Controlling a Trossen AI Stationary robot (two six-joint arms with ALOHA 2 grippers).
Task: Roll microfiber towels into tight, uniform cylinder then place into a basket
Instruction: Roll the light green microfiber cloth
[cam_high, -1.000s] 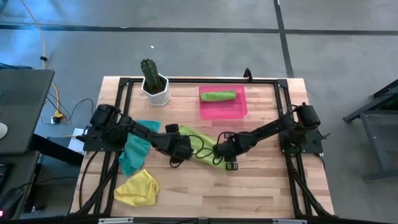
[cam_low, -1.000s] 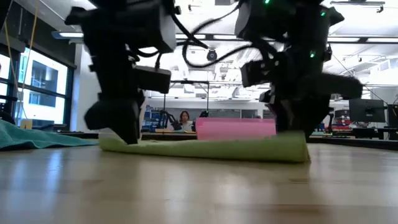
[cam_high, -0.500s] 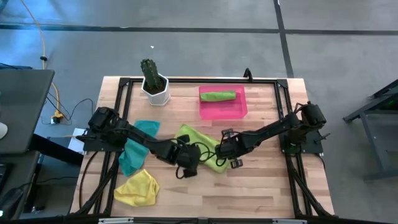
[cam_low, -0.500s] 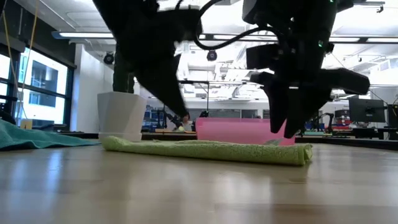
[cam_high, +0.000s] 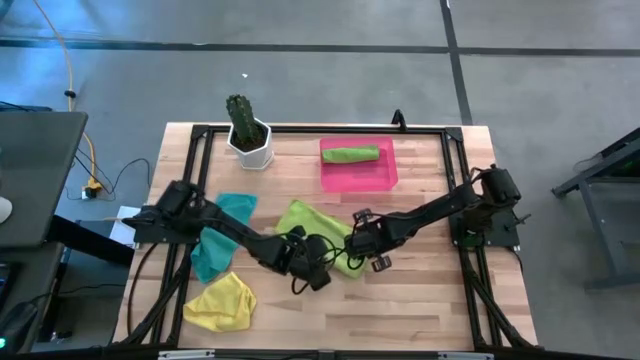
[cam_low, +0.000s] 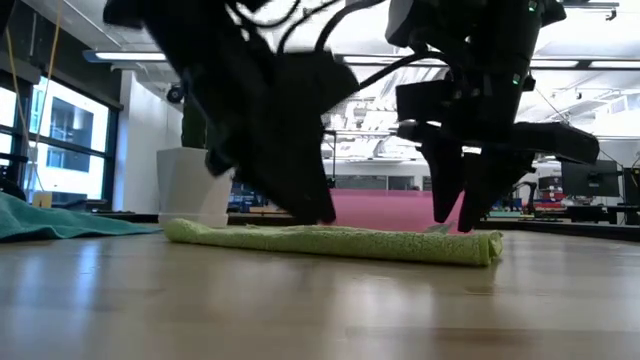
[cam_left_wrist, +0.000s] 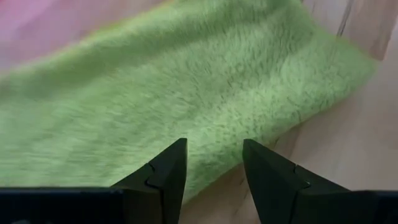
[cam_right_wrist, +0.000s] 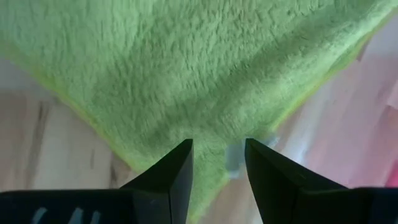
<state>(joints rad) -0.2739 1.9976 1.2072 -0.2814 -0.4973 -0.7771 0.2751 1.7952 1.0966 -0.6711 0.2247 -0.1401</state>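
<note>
A lime green towel (cam_high: 305, 222) lies flat on the middle of the table, its near edge thick like a fold (cam_low: 330, 240). My left gripper (cam_high: 320, 278) stands open just above the towel's near edge (cam_left_wrist: 214, 155), slanting down. My right gripper (cam_high: 368, 255) stands open over the towel's right corner (cam_right_wrist: 219, 152), pointing down. A rolled lime green towel (cam_high: 350, 154) lies in the pink basket (cam_high: 385, 178) at the far side. A teal towel (cam_high: 215, 238) and a yellow towel (cam_high: 222, 302) lie crumpled at the left.
A white pot with a cactus (cam_high: 248, 138) stands at the far left, next to the basket. A black frame (cam_high: 300, 130) runs round the table's edges. Bare wood shows along the near edge (cam_high: 400, 310). Beyond the table, a person sits in the room (cam_low: 297, 192).
My left gripper has gone toward the table's near edge and to the right, from the towel's left end to its near edge, rolling its wrist on the way. My right gripper has turned on the spot. The lime towel's ends, raised before, now lie flat.
</note>
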